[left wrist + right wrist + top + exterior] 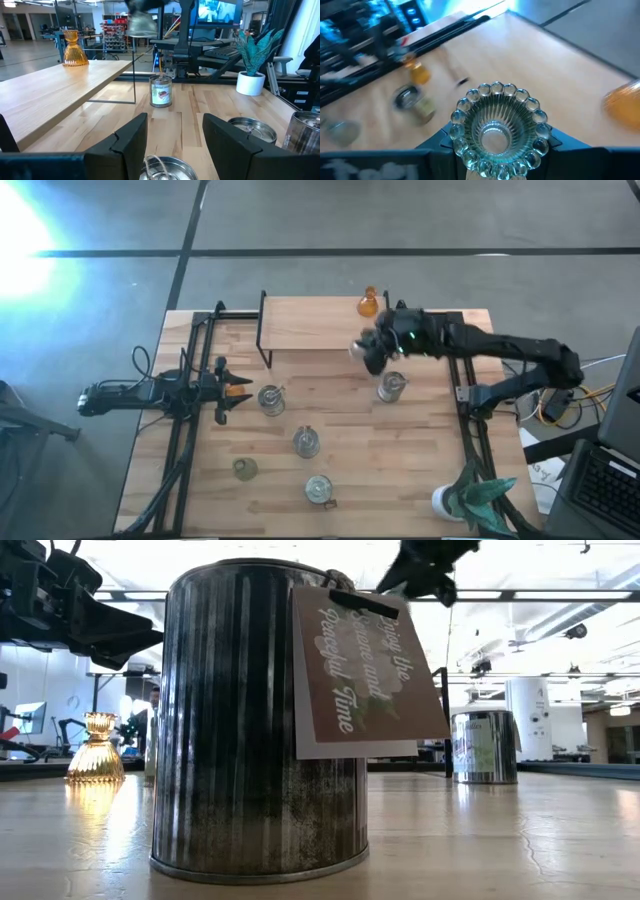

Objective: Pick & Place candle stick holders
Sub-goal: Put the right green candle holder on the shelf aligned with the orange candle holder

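Light butcher-block wooden table [330,480] with a low raised wooden shelf [310,325] along the back edge. The right gripper [366,352] hangs in the air at the shelf's front edge, and its wrist view shows the dark fingers clamped on a pale green ribbed glass candle holder with a beaded rim [496,125]. One amber-orange bulb-shaped glass holder [368,303] already sits on the shelf near the back. Four silvery tin-like jar holders [306,442] and another pale green little one [244,469] are on the table below.

Looks like mid-carry to me: next it needs to move over the shelf, lower the piece beside the amber one without bumping it, then let go.

The left gripper [225,388] waits at the table's left side, fingers spread, nothing in them.
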Robot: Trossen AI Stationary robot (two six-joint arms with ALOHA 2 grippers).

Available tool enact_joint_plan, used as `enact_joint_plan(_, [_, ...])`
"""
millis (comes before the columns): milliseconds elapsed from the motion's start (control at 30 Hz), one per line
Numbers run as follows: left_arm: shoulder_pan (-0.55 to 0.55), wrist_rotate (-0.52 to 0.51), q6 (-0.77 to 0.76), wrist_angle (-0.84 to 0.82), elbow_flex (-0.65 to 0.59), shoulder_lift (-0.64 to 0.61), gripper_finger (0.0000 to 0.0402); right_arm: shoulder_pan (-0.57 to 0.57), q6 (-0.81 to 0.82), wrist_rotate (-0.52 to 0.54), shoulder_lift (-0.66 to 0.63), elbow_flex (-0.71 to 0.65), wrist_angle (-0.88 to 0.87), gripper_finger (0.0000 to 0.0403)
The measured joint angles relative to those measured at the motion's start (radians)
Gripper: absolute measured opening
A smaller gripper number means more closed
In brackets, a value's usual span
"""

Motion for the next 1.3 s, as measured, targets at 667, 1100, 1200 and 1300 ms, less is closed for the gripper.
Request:
enact_joint_plan(667, [0.000,0.000,0.000,0.000,0.000,0.000,0.0195,-0.182,-0.437,-0.115,0.479,0.544,-0.217,0.0121])
enact_joint_plan(1100, [0.000,0.000,0.000,0.000,0.000,0.000,0.0195,-0.424,-0.763,-0.607,0.503,0.586,-0.239,0.0121])
enact_joint_plan(1200, [0.000,0.000,0.000,0.000,0.000,0.000,0.0195,-0.447,-0.804,-0.628,0.509,0.589,-0.233,0.0121])
enact_joint_plan(1300, [0.000,0.000,0.000,0.000,0.000,0.000,0.0195,-0.456,-0.815,-0.629,0.530,0.597,-0.236,0.0121])
